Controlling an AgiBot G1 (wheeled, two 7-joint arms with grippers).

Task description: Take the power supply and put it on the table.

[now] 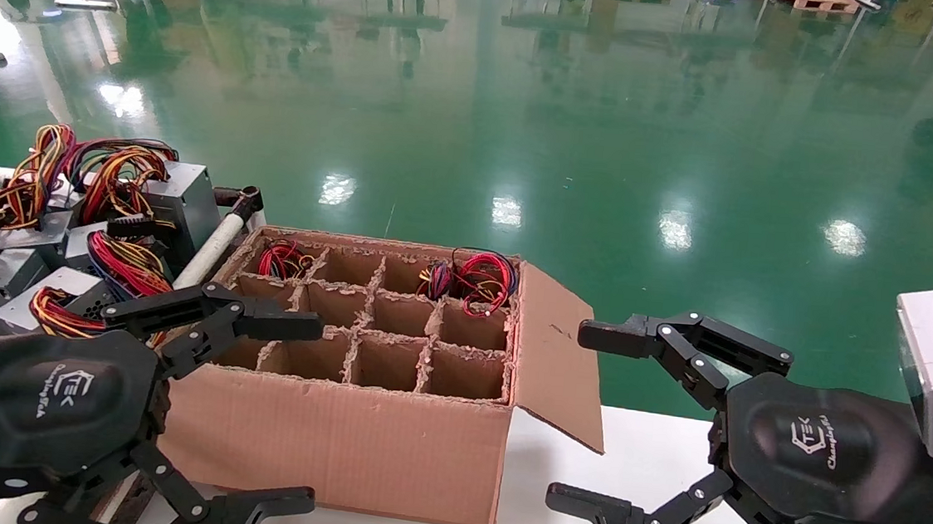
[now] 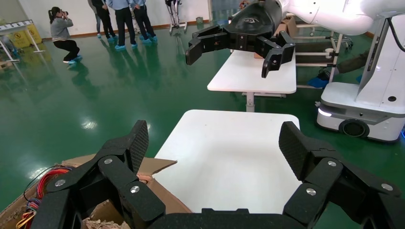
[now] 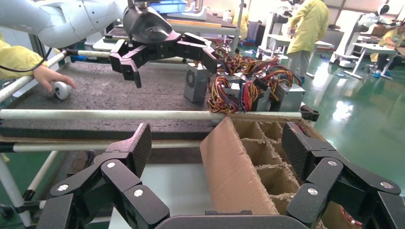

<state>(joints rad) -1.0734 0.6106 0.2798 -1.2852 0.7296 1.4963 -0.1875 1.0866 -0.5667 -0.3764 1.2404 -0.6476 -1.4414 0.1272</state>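
Power supplies sit in two far cells of the divided cardboard box (image 1: pixel 387 431); only their wire bundles show, one at the left (image 1: pixel 283 260) and one at the right (image 1: pixel 473 279). Several grey power supplies with coloured wires (image 3: pixel 248 88) are piled on the table (image 3: pixel 119 90), left of the box behind its white rail (image 1: pixel 213 250). My left gripper (image 1: pixel 309 414) hangs open at the box's near left corner, holding nothing. My right gripper (image 1: pixel 571 416) is open and empty over the white tabletop (image 1: pixel 634 458), right of the box. Each wrist view shows its own wide-apart, empty jaws: left gripper (image 2: pixel 216 143), right gripper (image 3: pixel 217 143).
The box's right flap (image 1: pixel 559 353) hangs open toward my right gripper. A person's hand (image 3: pixel 45 76) rests on the table's near end beside a small white object (image 3: pixel 62 89). Green floor lies beyond, with people, other robots and another white table (image 2: pixel 253 74).
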